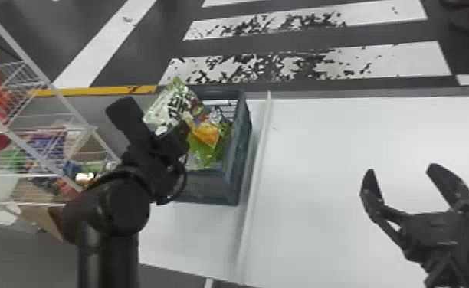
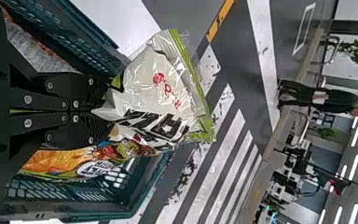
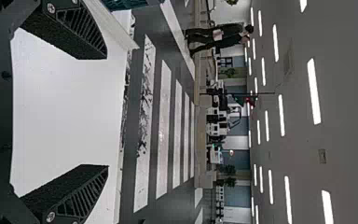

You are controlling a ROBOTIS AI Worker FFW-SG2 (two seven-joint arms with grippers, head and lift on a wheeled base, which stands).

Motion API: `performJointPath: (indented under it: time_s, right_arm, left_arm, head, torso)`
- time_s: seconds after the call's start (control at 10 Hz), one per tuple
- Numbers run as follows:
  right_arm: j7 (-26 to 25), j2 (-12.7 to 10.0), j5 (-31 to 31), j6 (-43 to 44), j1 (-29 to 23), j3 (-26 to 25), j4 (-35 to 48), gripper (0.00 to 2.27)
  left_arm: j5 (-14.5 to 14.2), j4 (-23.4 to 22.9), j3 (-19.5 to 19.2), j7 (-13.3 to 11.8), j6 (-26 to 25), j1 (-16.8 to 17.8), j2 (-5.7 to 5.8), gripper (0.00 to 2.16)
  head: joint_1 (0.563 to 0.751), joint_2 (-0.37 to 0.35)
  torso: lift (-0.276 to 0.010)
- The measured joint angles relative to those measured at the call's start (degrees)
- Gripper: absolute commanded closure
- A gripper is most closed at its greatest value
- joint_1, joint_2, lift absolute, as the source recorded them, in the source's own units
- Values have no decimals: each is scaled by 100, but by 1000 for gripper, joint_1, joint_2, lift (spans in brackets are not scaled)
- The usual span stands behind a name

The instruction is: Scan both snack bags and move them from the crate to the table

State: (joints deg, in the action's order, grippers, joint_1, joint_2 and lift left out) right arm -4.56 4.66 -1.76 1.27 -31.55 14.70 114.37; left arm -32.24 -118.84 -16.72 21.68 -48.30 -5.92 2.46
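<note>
My left gripper (image 1: pixel 176 134) is over the blue-green crate (image 1: pixel 210 187) in the head view, at the near edge of a white and green snack bag (image 1: pixel 174 105). In the left wrist view, the fingers of that gripper (image 2: pixel 86 111) are pressed together on the crumpled end of this snack bag (image 2: pixel 156 88), held at the crate's rim level. A green and orange bag (image 1: pixel 207 143) lies inside the crate; its orange part (image 2: pixel 60 161) shows beside the fingers. My right gripper (image 1: pixel 398 176) stands open and empty above the white table (image 1: pixel 322 145); its two fingers are wide apart around the midpoint (image 3: pixel 100 112).
A white wire rack (image 1: pixel 57 99) with assorted packaged goods stands at the left, close to the left arm. A raised white edge (image 1: pixel 258 153) runs between the crate and the table. Striped floor lies beyond.
</note>
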Motion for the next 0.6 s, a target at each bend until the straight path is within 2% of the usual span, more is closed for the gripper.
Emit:
performJointPath:
  time_s: [0.2, 0.3, 0.5, 0.6]
  right_arm:
    - [2, 0, 0, 0, 0, -2, -3, 97]
    - [0, 0, 0, 8, 0, -3, -5, 97]
    - [-1, 0, 0, 24, 0, -3, -19, 97]
    - [-1, 0, 0, 33, 0, -3, -20, 97]
  left_arm:
    - [-183, -826, -101, 6, 0, -304, -18, 2138]
    - [-411, -1271, -189, -33, 0, -515, -29, 2138]
    - [-1073, -1951, -358, -242, -17, -895, -35, 2138]
    - [-1403, -2092, -381, -470, -77, -1022, -36, 2138]
  head:
    - [695, 292]
    - [695, 289]
    - [695, 270]
    - [695, 247]
  torso:
    - [-88]
    - [-88]
    - [-88]
    - [-88]
